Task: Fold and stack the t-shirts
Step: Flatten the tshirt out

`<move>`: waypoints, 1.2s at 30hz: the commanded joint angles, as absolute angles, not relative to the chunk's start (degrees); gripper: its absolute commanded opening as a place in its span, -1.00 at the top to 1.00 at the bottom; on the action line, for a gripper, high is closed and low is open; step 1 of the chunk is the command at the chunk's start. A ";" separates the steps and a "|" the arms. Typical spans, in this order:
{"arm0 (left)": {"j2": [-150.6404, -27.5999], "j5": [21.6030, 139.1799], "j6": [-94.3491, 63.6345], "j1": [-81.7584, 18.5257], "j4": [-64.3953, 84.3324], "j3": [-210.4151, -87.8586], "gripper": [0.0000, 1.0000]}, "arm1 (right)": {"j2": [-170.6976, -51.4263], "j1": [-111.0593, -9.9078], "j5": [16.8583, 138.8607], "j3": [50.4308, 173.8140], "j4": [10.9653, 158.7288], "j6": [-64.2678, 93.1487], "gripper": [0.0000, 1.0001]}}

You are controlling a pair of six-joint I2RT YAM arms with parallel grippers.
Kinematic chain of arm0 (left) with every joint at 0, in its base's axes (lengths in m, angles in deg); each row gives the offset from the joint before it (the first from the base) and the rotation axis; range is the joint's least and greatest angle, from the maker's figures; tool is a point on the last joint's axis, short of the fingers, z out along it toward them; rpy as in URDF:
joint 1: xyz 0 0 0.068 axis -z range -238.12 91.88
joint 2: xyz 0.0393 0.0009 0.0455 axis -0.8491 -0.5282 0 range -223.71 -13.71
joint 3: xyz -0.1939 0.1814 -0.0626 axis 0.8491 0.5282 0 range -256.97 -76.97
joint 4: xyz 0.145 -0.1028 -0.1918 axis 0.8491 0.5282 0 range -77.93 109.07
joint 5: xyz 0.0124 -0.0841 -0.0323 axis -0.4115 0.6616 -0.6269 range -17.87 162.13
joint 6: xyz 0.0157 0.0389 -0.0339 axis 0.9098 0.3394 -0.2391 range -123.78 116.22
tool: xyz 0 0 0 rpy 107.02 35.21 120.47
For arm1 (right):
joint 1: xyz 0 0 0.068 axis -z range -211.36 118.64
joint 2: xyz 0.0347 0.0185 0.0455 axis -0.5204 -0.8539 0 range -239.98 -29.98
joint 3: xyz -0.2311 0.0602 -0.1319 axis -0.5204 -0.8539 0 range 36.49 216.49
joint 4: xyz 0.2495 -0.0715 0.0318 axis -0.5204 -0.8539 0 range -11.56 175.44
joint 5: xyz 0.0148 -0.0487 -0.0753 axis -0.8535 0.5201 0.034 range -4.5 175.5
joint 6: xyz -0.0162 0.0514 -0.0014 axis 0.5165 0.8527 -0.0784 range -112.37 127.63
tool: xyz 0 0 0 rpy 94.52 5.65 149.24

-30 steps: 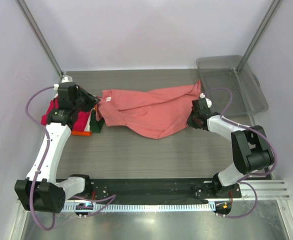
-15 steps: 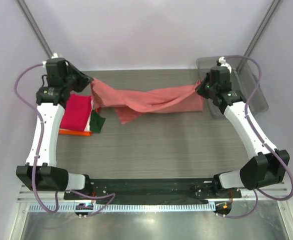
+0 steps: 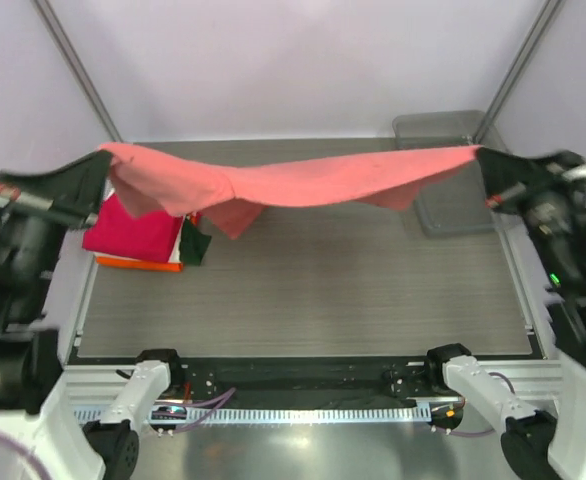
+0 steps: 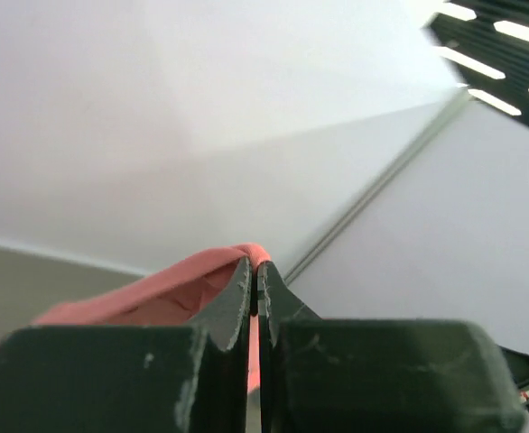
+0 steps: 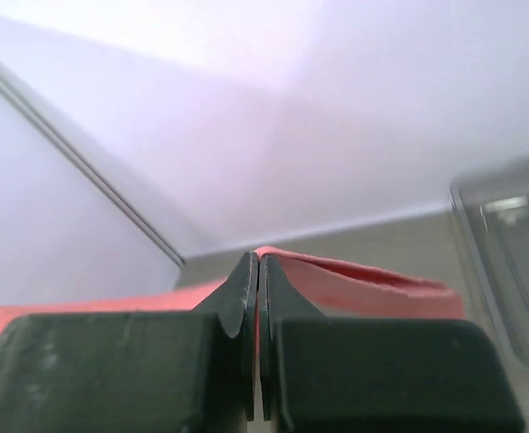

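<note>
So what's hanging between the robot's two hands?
A salmon-pink t-shirt, stretched from left hand to right hand above the table, seen in the overhead view.

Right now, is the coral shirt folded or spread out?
Spread, not folded: the coral shirt hangs stretched in mid-air between the left hand and right hand.

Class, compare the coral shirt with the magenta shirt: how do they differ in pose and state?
The coral shirt hangs unfolded in the air, stretched wide; the magenta shirt lies folded in a compact rectangle. The coral shirt is pinched by the left end effector and right end effector; the magenta shirt rests untouched atop the orange shirt. Both are plain reddish cloth.
</note>
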State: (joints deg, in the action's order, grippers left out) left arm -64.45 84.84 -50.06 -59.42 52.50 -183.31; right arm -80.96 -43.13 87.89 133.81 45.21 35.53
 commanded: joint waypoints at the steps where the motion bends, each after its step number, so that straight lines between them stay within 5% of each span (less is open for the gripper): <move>1: -63.02 89.26 -50.79 -59.70 49.69 -192.24 0.99 | -76.67 -43.05 87.87 141.77 40.64 33.03 0.98; 10: -76.09 92.52 -56.33 -59.70 50.31 -213.37 1.00 | -78.40 -43.13 94.99 155.23 33.86 31.09 0.98; 22: -89.99 93.93 -58.01 -59.70 33.34 -182.17 0.99 | -95.17 -43.05 92.80 132.72 45.01 33.55 0.98; 25: -98.85 93.31 -56.69 -59.70 35.36 -191.89 0.99 | -103.33 -42.79 93.06 139.39 44.67 34.96 0.98; 30: -115.37 93.13 -59.13 -61.71 40.46 -224.49 1.00 | -116.27 -40.50 86.39 159.29 42.30 38.64 0.98; 36: -120.77 101.84 -75.68 -66.38 22.62 -226.82 0.99 | -124.11 -36.46 79.53 170.43 39.74 41.20 0.98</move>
State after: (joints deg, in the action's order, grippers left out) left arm -122.22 96.99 -68.35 -65.03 34.22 -225.08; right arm -124.68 -38.03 84.59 166.07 38.66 39.09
